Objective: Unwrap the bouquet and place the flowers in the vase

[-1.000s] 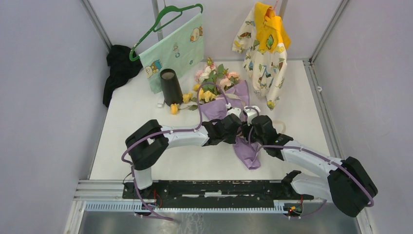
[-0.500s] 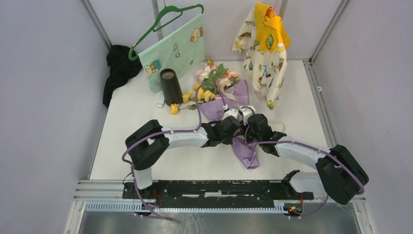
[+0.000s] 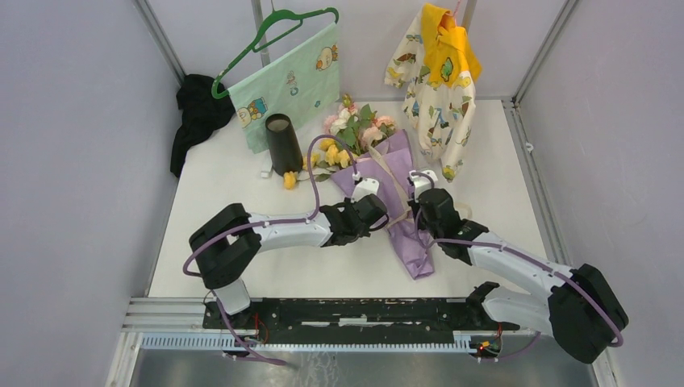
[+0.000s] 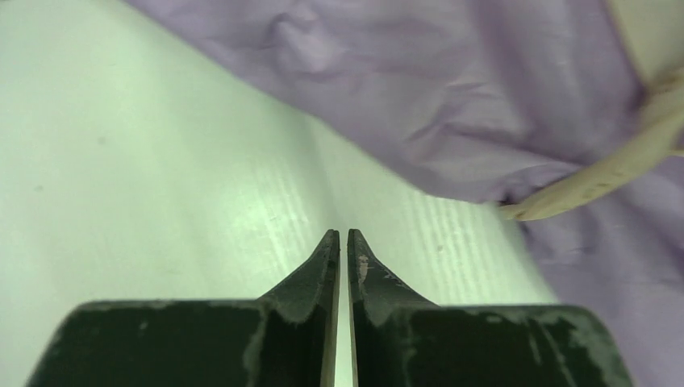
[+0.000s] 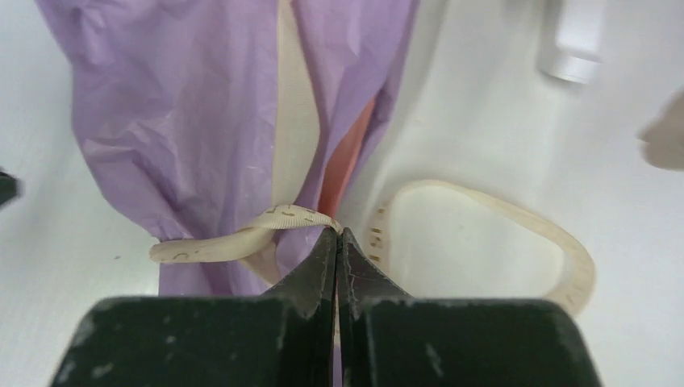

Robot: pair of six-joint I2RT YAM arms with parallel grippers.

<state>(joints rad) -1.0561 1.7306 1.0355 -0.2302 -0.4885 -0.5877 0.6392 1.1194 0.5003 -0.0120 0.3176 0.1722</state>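
The bouquet (image 3: 393, 161) lies wrapped at mid-worktop (image 3: 234, 193), blooms toward 11 o'clock, with the black vase (image 3: 283, 143) upright at its 10 o'clock. The right gripper (image 5: 339, 234) is pressed together, pinching the beige ribbon (image 5: 242, 238) at the paper's 3 o'clock edge. The left gripper (image 4: 339, 235), fingers almost touching around nothing, sits at the paper's 9 o'clock.

Left arm (image 3: 282, 230) lay low, forearm running toward 3 o'clock, wrist tipped toward 1. Left gripper (image 4: 343, 235) closed to a hairline slit, nothing between the tips. Right arm (image 3: 508, 262) stretched toward 10 o'clock. Right gripper (image 5: 339, 234) closed tight, tips pinching the ribbon (image 5: 226, 242).
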